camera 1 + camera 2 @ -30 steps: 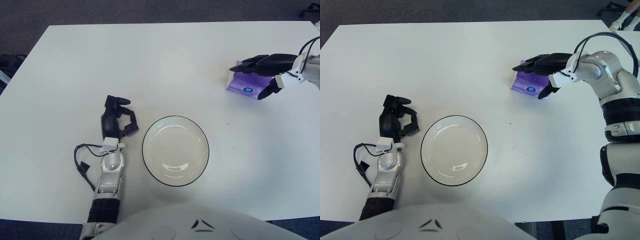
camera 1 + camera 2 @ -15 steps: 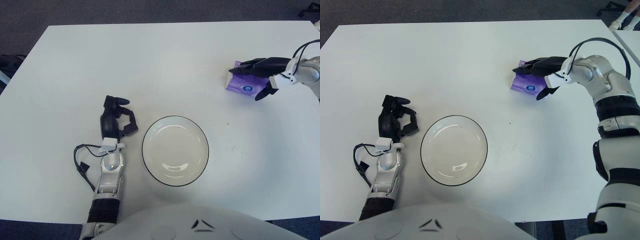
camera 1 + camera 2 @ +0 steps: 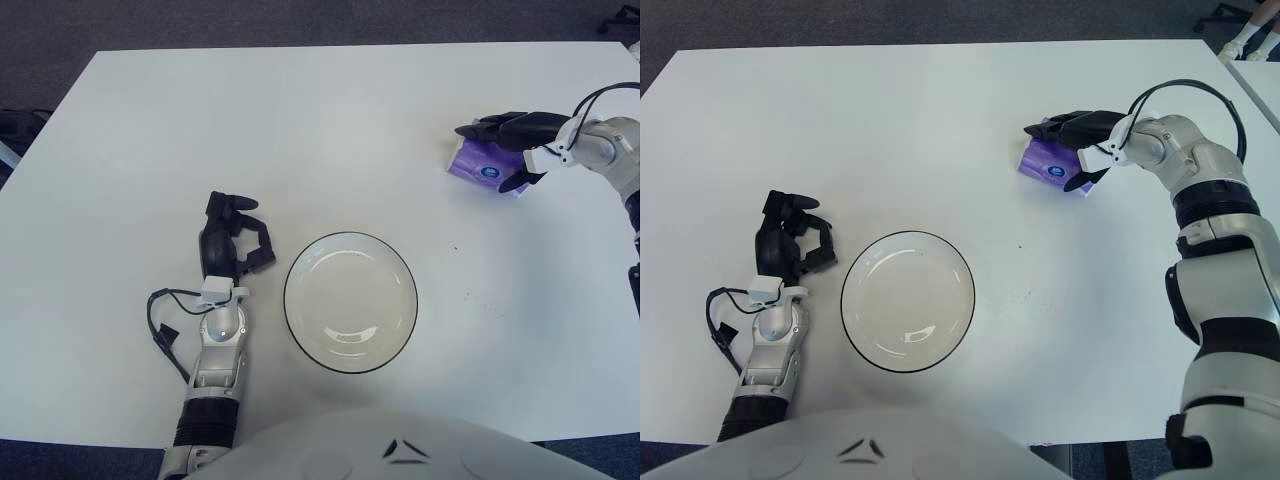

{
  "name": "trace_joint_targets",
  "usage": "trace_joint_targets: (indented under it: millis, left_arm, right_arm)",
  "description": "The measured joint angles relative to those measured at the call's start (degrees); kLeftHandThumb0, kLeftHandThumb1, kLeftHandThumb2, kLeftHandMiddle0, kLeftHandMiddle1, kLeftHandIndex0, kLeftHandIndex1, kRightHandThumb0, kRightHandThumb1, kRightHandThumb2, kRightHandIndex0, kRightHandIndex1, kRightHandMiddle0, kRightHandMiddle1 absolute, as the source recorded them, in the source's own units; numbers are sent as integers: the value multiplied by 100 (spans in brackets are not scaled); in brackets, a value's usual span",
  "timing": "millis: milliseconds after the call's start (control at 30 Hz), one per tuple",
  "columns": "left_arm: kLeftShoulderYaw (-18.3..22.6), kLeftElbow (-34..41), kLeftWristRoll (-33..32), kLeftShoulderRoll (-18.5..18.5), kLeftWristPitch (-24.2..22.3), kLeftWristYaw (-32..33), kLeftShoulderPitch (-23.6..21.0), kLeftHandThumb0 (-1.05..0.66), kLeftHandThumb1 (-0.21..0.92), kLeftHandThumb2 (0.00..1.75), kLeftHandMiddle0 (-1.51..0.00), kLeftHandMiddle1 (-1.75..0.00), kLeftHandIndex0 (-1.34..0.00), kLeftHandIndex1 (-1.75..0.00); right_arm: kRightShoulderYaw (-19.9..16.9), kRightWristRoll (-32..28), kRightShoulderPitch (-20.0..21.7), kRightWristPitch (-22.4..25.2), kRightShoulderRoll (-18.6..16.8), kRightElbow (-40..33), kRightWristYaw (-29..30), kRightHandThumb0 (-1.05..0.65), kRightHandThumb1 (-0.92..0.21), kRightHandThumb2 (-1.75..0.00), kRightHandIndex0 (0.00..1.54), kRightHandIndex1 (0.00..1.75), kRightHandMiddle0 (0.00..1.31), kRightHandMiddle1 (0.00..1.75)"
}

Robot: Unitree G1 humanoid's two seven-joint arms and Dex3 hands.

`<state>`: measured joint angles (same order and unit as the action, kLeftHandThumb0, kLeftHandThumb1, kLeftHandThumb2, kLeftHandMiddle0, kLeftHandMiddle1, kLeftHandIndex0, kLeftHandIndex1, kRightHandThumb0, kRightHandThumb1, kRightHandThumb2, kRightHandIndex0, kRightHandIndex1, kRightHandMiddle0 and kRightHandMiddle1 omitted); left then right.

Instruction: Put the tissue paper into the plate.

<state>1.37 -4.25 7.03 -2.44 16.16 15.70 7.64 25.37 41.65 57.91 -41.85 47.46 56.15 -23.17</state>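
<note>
A purple tissue pack (image 3: 474, 166) lies at the far right of the white table (image 3: 300, 130). My right hand (image 3: 492, 152) is on it: the dark fingers lie across its top and the thumb presses its near right edge, so the hand grips the pack where it lies. A white plate with a dark rim (image 3: 291, 282) sits empty at the near centre, well to the left of the pack. My left hand (image 3: 232, 235) rests on the table just left of the plate, fingers loosely curled, holding nothing.
A black cable (image 3: 165, 325) loops beside my left forearm on the table. The table's far edge and dark floor lie beyond.
My right hand is still on the tissue pack and its thumb is still against the pack's edge. The left hand and plate have not moved.
</note>
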Motion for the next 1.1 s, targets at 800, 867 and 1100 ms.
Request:
trace_joint_targets:
  millis: [800, 867, 1100]
  left_arm:
    - [19, 2, -8, 17, 69, -32, 39, -1, 29, 136, -67, -171, -37, -175]
    - [21, 2, -8, 16, 70, -32, 40, -1, 29, 136, -67, -171, -38, -175]
    - [20, 2, 6, 16, 63, -31, 39, -1, 29, 136, -68, -170, -38, -175]
  right_arm:
    - [-132, -5, 226, 630, 16, 120, 870, -105, -67, -47, 0, 0, 0, 0]
    - [-205, -48, 226, 721, 26, 43, 906, -105, -68, -45, 0, 0, 0, 0]
    - [-506, -311, 225, 865, 30, -134, 955, -105, -71, -42, 0, 0, 0, 0]
